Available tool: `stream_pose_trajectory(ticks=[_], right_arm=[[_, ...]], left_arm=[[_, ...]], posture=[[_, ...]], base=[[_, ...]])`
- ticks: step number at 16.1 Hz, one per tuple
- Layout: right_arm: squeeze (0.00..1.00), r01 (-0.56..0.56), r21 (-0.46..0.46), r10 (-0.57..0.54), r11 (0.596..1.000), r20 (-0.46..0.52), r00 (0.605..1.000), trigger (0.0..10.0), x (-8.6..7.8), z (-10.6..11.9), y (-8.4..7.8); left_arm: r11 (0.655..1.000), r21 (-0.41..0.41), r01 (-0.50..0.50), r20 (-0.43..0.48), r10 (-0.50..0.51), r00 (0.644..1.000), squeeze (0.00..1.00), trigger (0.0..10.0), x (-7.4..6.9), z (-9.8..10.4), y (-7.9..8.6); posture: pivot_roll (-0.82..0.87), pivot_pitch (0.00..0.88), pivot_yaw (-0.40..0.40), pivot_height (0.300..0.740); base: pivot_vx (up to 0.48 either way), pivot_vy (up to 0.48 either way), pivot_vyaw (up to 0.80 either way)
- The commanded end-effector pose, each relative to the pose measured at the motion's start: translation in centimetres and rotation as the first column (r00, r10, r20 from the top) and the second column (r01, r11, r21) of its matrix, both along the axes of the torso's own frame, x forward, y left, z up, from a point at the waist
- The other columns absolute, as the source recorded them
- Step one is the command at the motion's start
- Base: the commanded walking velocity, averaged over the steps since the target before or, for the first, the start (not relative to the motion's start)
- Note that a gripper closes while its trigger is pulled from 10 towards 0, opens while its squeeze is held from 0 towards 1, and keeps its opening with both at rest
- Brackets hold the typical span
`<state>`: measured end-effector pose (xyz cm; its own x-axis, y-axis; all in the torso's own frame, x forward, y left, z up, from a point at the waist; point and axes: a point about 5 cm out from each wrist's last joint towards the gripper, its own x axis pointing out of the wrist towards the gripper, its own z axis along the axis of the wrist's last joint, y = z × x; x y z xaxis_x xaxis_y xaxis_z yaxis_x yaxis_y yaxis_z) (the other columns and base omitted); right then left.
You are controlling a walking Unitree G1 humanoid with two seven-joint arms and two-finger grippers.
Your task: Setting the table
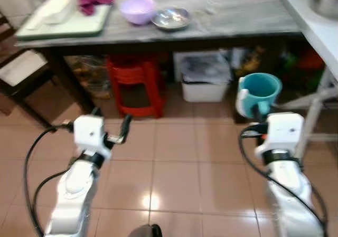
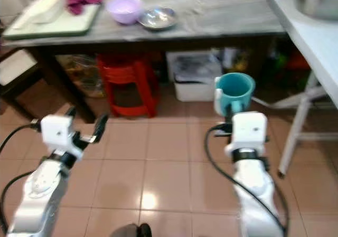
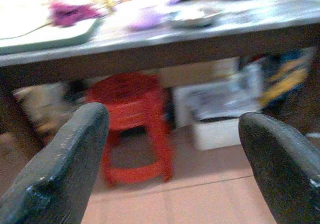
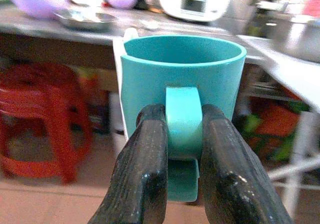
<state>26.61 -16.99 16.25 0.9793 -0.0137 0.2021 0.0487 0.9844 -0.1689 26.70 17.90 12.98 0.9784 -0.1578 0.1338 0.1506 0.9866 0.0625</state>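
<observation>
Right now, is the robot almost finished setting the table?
Not yet. The purple bowl and metal dish already sit on the table. The right gripper holds the teal cup by its handle, short of the table. The left gripper is open, empty.

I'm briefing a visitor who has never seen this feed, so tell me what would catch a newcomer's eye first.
First comes the teal mug, held upright off the floor by its handle in the right gripper, short of the grey table. Next the red stool under that table, below a purple bowl and a metal dish near the table's front edge. The left gripper is open, holding nothing, facing the stool.
</observation>
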Motion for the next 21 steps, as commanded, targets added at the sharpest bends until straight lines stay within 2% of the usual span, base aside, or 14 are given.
stream_pose_trajectory(ticks=[1,4,7,15,21], right_arm=[[0.00,-0.005,0.000,0.005,1.000,0.019,1.000,10.0,-0.3,0.6,0.0],[0.00,-0.001,0.003,0.001,1.000,0.026,1.000,10.0,-0.2,0.8,0.0],[0.00,0.002,0.022,-0.003,1.000,0.025,1.000,10.0,-0.1,0.9,0.0],[0.00,0.008,0.029,-0.009,1.000,0.016,1.000,10.0,0.1,0.8,0.2],[0.00,0.001,0.027,-0.002,1.000,0.026,1.000,10.0,0.3,1.1,0.4]], left_arm=[[1.000,0.005,-0.007,-0.003,0.007,1.000,0.00,10.0,-0.1,0.1,0.1],[1.000,-0.004,-0.004,0.000,0.004,1.000,0.00,10.0,0.0,0.4,-0.2],[1.000,-0.015,0.015,0.000,-0.015,1.000,0.00,10.0,0.1,0.5,-0.6],[0.999,-0.023,0.033,-0.003,-0.033,0.999,0.00,10.0,0.2,0.5,-1.0],[0.999,-0.029,0.039,-0.002,-0.039,0.999,0.00,10.0,0.3,0.6,-1.3]], posture=[[-0.11,0.178,0.107,0.740],[-0.11,0.177,0.108,0.740],[-0.11,0.175,0.110,0.740],[-0.11,0.172,0.111,0.740],[-0.11,0.174,0.109,0.740]], base=[[0.356,0.000,0.60],[0.360,0.000,0.53],[0.356,0.000,0.00],[0.357,0.000,-0.71],[0.362,0.000,0.00]])
